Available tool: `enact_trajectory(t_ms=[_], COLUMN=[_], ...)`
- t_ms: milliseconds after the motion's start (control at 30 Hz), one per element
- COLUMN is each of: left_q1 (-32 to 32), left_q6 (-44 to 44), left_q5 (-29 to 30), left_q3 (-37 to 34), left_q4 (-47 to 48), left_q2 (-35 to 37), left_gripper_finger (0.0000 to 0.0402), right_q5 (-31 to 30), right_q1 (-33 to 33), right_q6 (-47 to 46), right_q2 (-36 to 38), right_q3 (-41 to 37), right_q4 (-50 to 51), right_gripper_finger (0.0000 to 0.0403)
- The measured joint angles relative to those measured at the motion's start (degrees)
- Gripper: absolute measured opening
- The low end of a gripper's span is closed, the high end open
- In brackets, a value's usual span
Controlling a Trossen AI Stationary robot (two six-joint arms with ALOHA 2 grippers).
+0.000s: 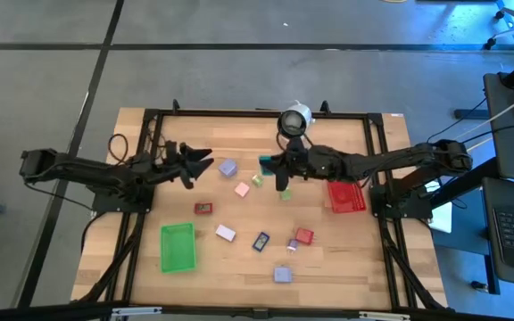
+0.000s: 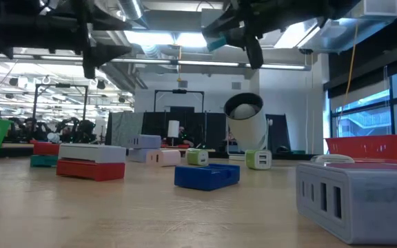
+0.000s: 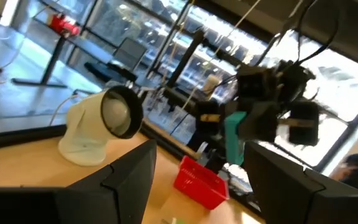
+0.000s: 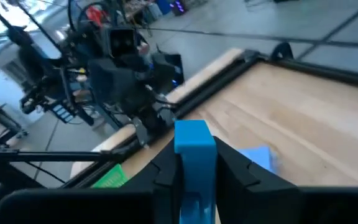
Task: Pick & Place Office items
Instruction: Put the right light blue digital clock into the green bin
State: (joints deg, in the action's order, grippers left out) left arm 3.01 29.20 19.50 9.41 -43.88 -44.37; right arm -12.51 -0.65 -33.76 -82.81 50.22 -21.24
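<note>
My right gripper (image 1: 271, 166) hovers over the table's far middle, shut on a small teal-blue block (image 4: 194, 144), which also shows high above the table in the low view (image 2: 216, 43). My left gripper (image 1: 198, 169) hangs open above the table's left part, facing the right one and touching nothing. Other office items lie flat on the wood: a lavender block (image 1: 227, 167), a pink one (image 1: 242, 188), a light green one (image 1: 257, 179), a red one (image 1: 203, 208), a blue one (image 1: 261, 242) and several more near the front. My right gripper pinches the teal-blue block between its two fingers (image 4: 166, 167), one on each side face. The block's outer end (image 4: 193, 129) sticks out past the fingertips. The fingers reach in from the table's right side. The block is lifted clear of the table.
A green bin (image 1: 178, 246) sits front left and a red bin (image 1: 346, 195) sits right, under the right arm. A round white-and-black device (image 1: 294, 119) stands at the far edge. A lavender block (image 2: 364, 196) lies close to the near edge.
</note>
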Motion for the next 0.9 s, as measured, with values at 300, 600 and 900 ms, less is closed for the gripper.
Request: enact_trajectory(t_ms=[300, 600, 900], left_q1=[-0.59, 2.46, 4.17], left_q6=[-6.56, -10.02, -10.06], left_q5=[0.11, -11.58, -19.49], left_q3=[13.50, 22.29, 25.97], left_q4=[0.32, 0.39, -0.59], left_q2=[-20.48, -32.32, -36.52], left_gripper_finger=[0.0239, 0.0240, 0.0239], right_q5=[2.74, 3.55, 6.11], right_q1=[2.92, 3.24, 3.20], right_q6=[4.23, 8.36, 12.16], right_q2=[0.00, 0.00, 0.02], right_q3=[0.00, 0.00, 0.00], right_q4=[-0.21, -0.21, -0.86], right_gripper_finger=[0.0068, 0.0063, 0.0065])
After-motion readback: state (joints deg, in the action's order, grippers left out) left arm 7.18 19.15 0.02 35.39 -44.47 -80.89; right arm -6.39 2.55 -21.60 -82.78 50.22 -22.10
